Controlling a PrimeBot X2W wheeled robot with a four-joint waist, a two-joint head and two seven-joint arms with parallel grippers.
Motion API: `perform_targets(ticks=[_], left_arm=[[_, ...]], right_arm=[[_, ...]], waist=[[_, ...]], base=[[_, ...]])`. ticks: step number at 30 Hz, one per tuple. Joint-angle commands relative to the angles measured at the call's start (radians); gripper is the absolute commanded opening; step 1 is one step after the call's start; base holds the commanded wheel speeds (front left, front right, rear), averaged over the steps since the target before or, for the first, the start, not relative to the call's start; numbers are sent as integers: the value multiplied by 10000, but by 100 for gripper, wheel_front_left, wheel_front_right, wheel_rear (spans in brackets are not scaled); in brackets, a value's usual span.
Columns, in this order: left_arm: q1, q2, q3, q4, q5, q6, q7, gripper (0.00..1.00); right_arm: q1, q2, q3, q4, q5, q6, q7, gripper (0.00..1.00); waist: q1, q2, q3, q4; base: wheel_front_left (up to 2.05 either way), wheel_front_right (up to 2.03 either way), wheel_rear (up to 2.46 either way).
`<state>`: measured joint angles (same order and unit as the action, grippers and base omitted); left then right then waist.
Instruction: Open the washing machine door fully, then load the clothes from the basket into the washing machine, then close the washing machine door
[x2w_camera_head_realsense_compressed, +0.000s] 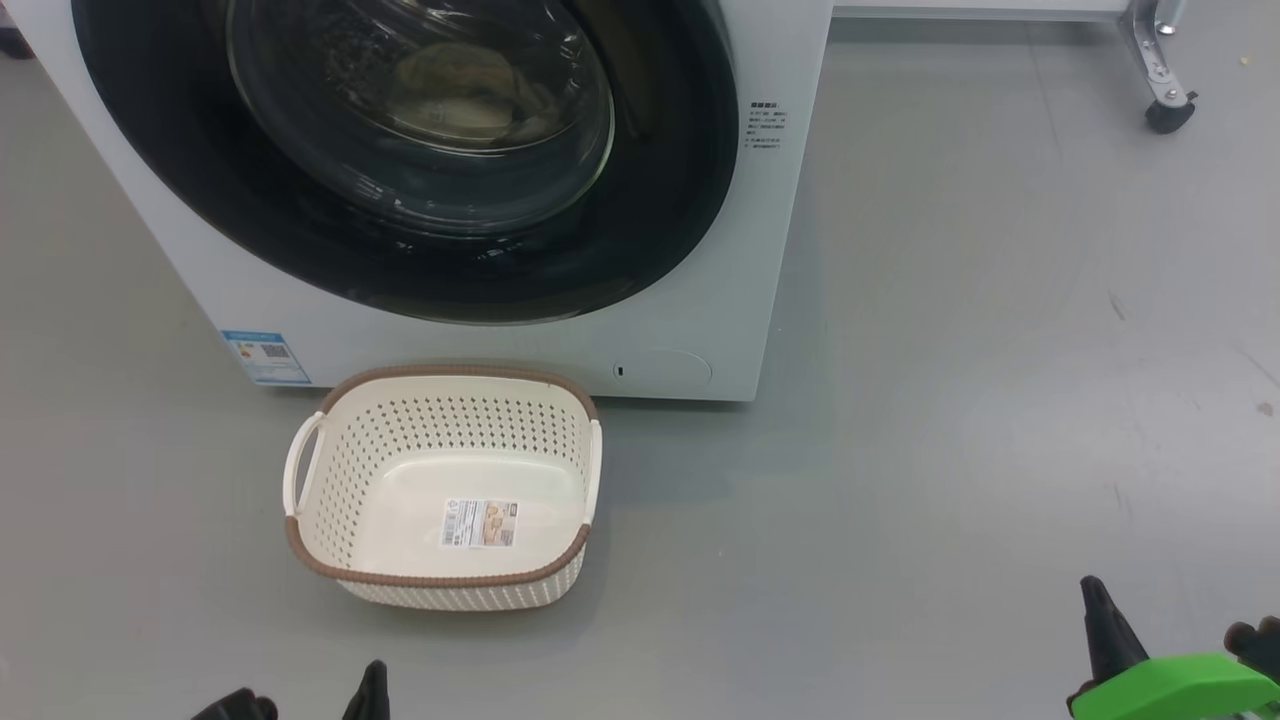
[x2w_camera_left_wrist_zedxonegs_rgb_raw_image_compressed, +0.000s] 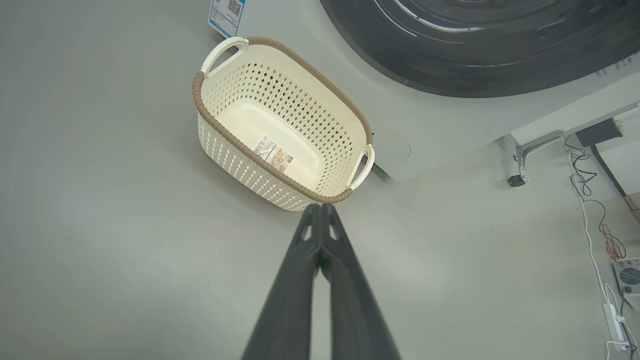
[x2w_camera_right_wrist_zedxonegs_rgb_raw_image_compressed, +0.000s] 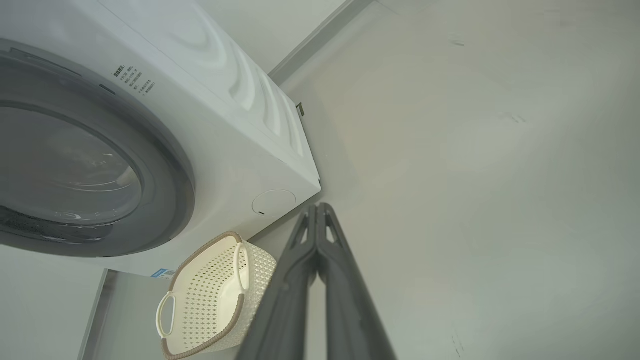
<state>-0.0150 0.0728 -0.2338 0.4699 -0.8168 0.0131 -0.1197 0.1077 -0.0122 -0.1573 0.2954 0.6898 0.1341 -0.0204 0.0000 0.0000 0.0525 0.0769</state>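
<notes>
Grey floor (x2w_camera_head_realsense_compressed: 950, 400) is stretching wide across the right half of the head view, giving me open room there, with a caster leg (x2w_camera_head_realsense_compressed: 1165, 100) standing at the upper right corner. I am seeing the washing machine (x2w_camera_head_realsense_compressed: 500, 350) filling the upper left, the washing machine door (x2w_camera_head_realsense_compressed: 650, 200) lying flush against its front, and the clothes (x2w_camera_head_realsense_compressed: 470, 85) showing pale through the glass. The basket (x2w_camera_head_realsense_compressed: 440, 580) is sitting at lower centre-left, just in front of the machine's bottom edge, with its label sticker (x2w_camera_head_realsense_compressed: 480, 523) showing. I am holding the left gripper (x2w_camera_left_wrist_zedxonegs_rgb_raw_image_compressed: 320, 207) pinched together on nothing, its tips at frame centre just below the basket's rim. The right gripper (x2w_camera_right_wrist_zedxonegs_rgb_raw_image_compressed: 318, 207) is likewise pressed together, gripping nothing, just below the machine's lower corner in its wrist view.
</notes>
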Motion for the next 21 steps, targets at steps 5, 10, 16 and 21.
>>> perform_targets(ticks=[5,10,16,21], left_arm=[[-405,16,415,-460,-627,-173,172,0],[-441,5,617,-583,-1131,-259,313,0],[-483,-9,860,-729,-1734,-363,484,0],[-518,-21,1063,-851,-2237,-449,626,0]], right_arm=[[-575,-159,95,-336,739,-14,117,0],[-683,-174,119,-348,1316,-16,201,0],[-812,-192,146,-362,2008,-17,301,0],[-920,-207,169,-374,2585,-19,384,0]], waist=[[0,0,-32,-50],[0,0,-64,-99],[0,0,-102,-158],[0,0,-133,-207]], base=[[0,0,0],[0,0,0],[0,0,0],[0,0,0]])
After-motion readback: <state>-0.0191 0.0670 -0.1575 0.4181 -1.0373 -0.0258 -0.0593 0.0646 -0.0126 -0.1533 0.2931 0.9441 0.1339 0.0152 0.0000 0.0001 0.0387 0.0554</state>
